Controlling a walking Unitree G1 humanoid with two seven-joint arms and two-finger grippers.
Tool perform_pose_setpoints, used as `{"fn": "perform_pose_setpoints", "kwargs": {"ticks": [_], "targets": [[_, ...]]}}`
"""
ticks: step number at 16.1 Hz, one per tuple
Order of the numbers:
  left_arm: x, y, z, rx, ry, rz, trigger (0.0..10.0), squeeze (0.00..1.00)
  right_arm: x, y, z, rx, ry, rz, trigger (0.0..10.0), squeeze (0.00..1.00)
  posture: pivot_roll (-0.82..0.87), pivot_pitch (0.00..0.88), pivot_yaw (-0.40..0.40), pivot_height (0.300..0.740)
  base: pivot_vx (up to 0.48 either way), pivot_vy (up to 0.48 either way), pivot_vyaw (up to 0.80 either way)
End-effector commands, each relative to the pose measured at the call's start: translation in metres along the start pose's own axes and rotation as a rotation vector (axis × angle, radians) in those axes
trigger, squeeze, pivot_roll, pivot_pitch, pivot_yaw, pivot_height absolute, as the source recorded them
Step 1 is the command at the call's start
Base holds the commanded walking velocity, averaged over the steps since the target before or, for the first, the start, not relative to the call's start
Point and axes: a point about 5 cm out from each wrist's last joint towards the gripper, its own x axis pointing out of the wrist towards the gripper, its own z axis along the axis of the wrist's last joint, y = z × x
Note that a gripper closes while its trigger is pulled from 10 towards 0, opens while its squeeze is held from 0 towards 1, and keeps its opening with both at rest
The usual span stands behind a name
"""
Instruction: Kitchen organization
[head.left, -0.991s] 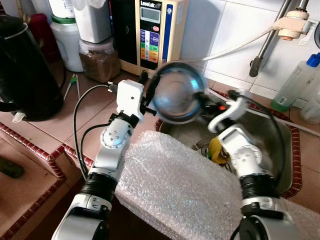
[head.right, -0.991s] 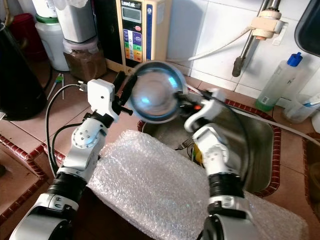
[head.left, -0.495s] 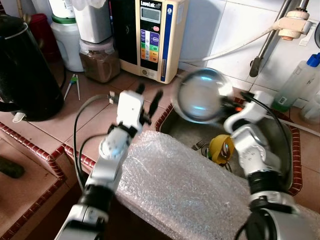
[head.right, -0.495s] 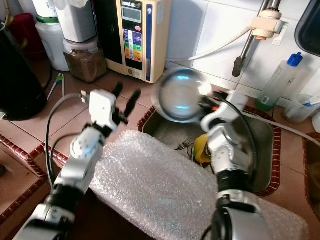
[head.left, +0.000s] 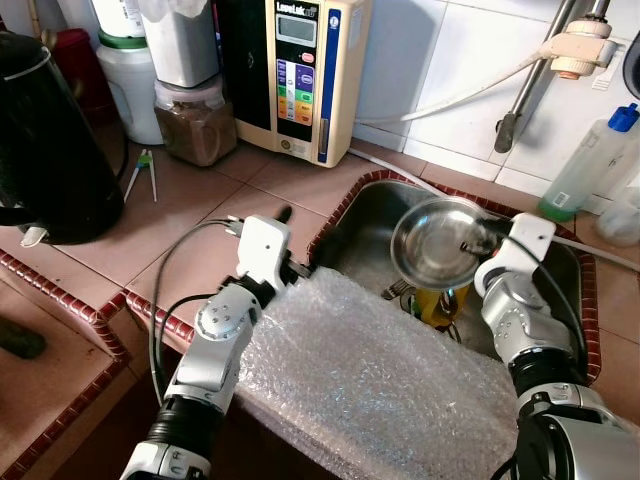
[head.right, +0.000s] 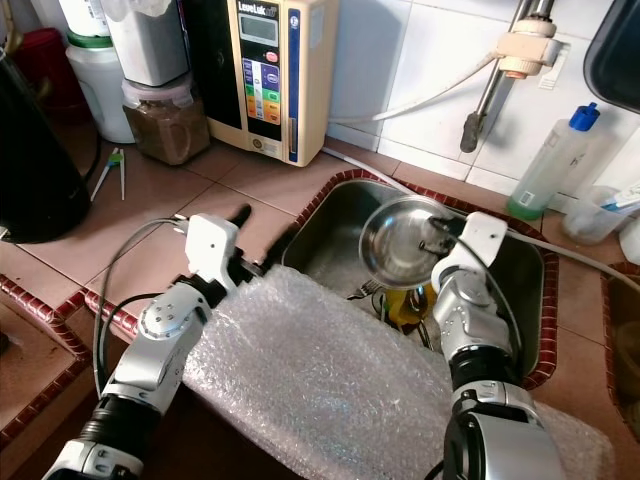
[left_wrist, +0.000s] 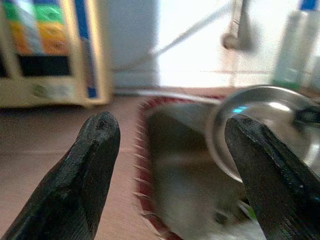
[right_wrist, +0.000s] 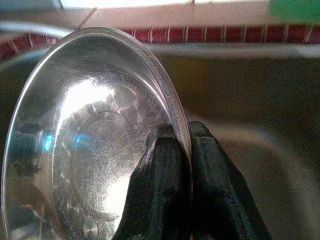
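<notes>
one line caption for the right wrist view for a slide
Right pincer shut on the rim of a steel bowl held over the sink.

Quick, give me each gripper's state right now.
Left gripper: open, holding nothing, beside the sink.
Right gripper: shut on the steel bowl's rim, over the sink.

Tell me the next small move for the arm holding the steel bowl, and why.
Probably lower the bowl into the sink and release. The right gripper pinches its rim with the bowl hanging tilted above the sink, over a yellow item and fork; the left gripper is open beside the sink's rim.
</notes>
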Motion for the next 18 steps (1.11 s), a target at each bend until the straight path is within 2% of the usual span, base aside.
{"fn": "perform_pose_setpoints", "kwargs": {"ticks": [1, 2, 3, 4, 5, 8, 9, 14, 18], "targets": [[0.0, -0.012, -0.003, 0.002, 0.03, -0.093, 10.0, 1.0, 0.001, -0.003, -0.001, -0.034, 0.025, -0.022, 1.3, 0.0, -0.02, 0.0, -0.037, 0.74, 0.0, 0.0, 0.0], [-0.001, -0.015, -0.005, 0.002, 0.053, -0.118, 10.0, 1.0, 0.001, -0.004, -0.004, -0.043, 0.045, -0.026, 7.3, 0.0, -0.02, 0.0, -0.037, 0.74, 0.0, 0.0, 0.0], [-0.002, -0.015, -0.008, -0.003, 0.078, -0.13, 10.0, 1.0, 0.002, -0.005, -0.007, -0.042, 0.062, -0.03, 10.0, 0.0, -0.02, 0.0, -0.038, 0.74, 0.0, 0.0, 0.0], [-0.002, -0.015, -0.01, 0.003, 0.089, -0.131, 10.0, 1.0, 0.002, -0.006, -0.008, -0.031, 0.067, -0.027, 10.0, 0.39, -0.02, 0.0, -0.038, 0.74, 0.0, 0.0, 0.0], [-0.002, -0.015, -0.01, 0.001, 0.093, -0.131, 10.0, 1.0, 0.002, -0.005, -0.008, -0.019, 0.069, -0.018, 10.0, 1.0, -0.02, 0.0, -0.038, 0.74, 0.0, 0.0, 0.0], [-0.005, -0.016, -0.013, 0.006, 0.139, -0.158, 10.0, 1.0, 0.002, -0.006, -0.01, -0.027, 0.082, -0.024, 10.0, 1.0, -0.02, 0.0, -0.039, 0.74, 0.0, 0.0, 0.0], [-0.006, -0.014, -0.015, 0.031, 0.163, -0.151, 10.0, 1.0, 0.002, -0.006, -0.011, -0.033, 0.084, -0.027, 10.0, 1.0, -0.02, 0.0, -0.04, 0.74, 0.0, 0.0, 0.0], [-0.004, -0.01, -0.012, 0.024, 0.154, -0.119, 10.0, 1.0, 0.002, -0.007, -0.01, -0.053, 0.074, -0.025, 10.0, 1.0, -0.02, 0.0, -0.041, 0.74, 0.0, 0.0, 0.0], [0.0, 0.0, -0.005, 0.05, 0.13, -0.028, 10.0, 1.0, 0.001, 0.007, -0.009, -0.096, 0.075, 0.073, 10.0, 1.0, -0.03, 0.0, -0.041, 0.74, 0.0, 0.0, 0.0]]}}
